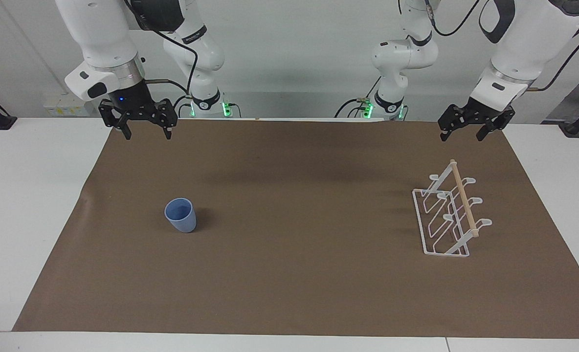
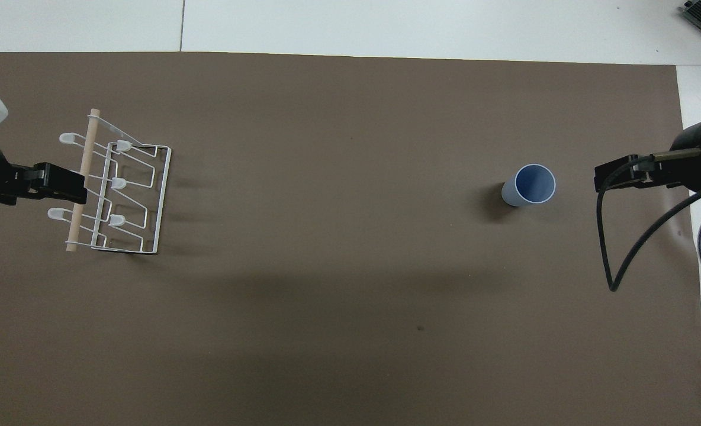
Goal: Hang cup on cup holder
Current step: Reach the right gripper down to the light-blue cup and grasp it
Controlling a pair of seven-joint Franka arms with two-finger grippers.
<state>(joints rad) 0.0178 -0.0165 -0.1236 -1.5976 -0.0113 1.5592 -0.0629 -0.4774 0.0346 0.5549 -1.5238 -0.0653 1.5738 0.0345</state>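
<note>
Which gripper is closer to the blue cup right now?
Right. The right gripper hangs open at the cup's end of the table; the left gripper hangs open near the cup holder instead.

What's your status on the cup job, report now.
Both grippers open and empty: right gripper and left gripper raised at their own ends. Cup upright on the mat, untouched. Cup holder bare. Nothing between them.
</note>
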